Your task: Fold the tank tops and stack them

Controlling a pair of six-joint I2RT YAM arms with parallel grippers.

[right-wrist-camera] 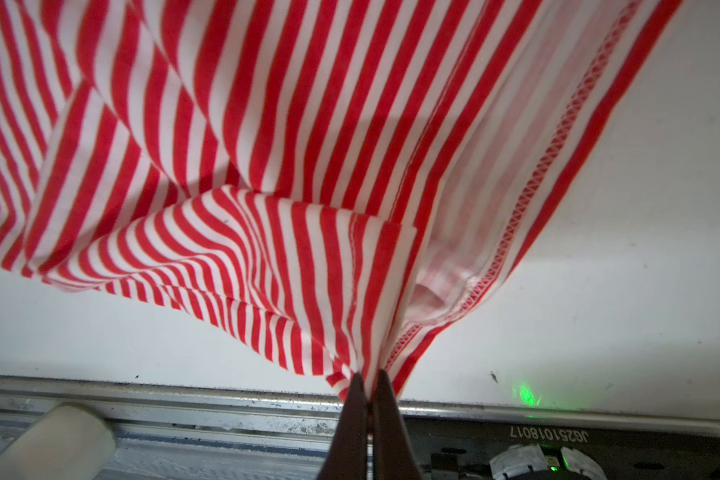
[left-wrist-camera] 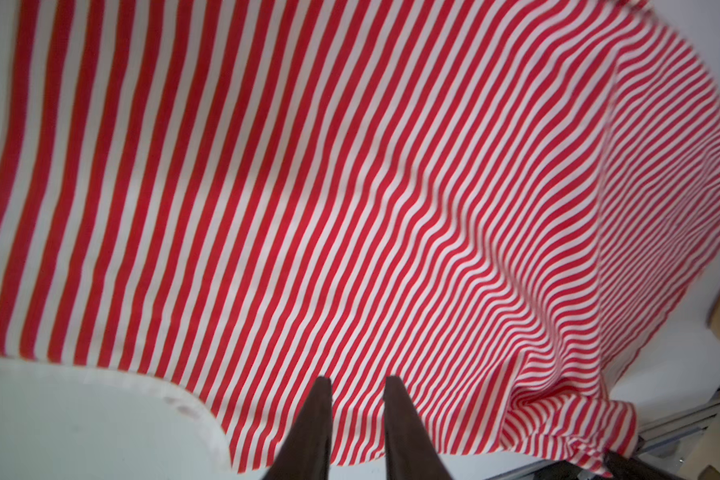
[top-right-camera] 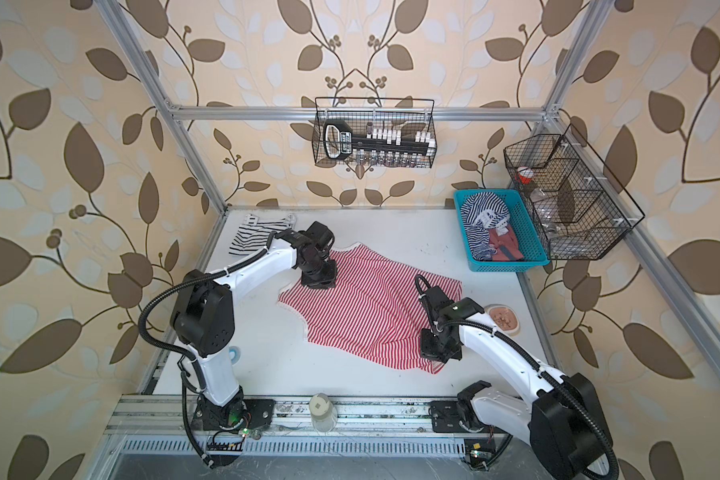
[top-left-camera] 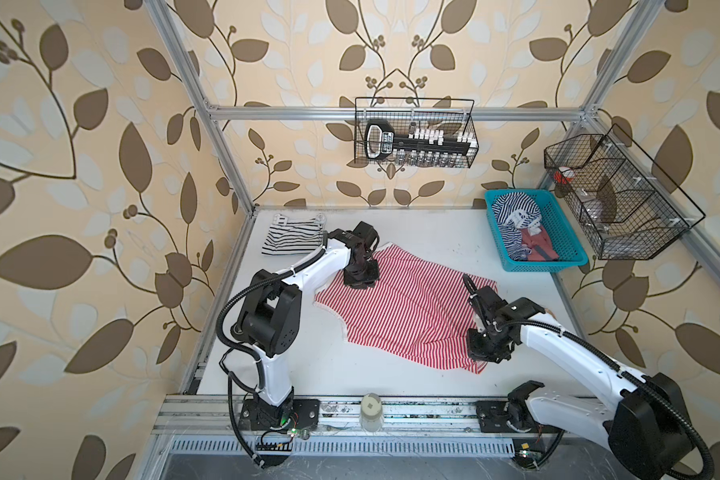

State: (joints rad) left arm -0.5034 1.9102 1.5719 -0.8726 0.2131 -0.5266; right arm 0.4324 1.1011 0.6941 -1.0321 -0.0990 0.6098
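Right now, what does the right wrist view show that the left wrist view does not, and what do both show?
Only the right wrist view: the right end effector shut on a bunched hem corner of the red-and-white striped knit tank top, with the zigzag hem stitching.
Only the left wrist view: the left end effector, its fingers slightly apart over the spread cloth, and the curved white-trimmed edge.
Both: the same top lying on the white table.

Cream wallpaper (top-left-camera: 100,124) printed with brown leaves and pale blue leaf shapes covers the walls around a white table (top-left-camera: 433,232). An aluminium frame (top-left-camera: 308,112) rises from the table's corners, and a slotted metal rail (top-left-camera: 412,409) runs along its near edge. The light is soft and even.
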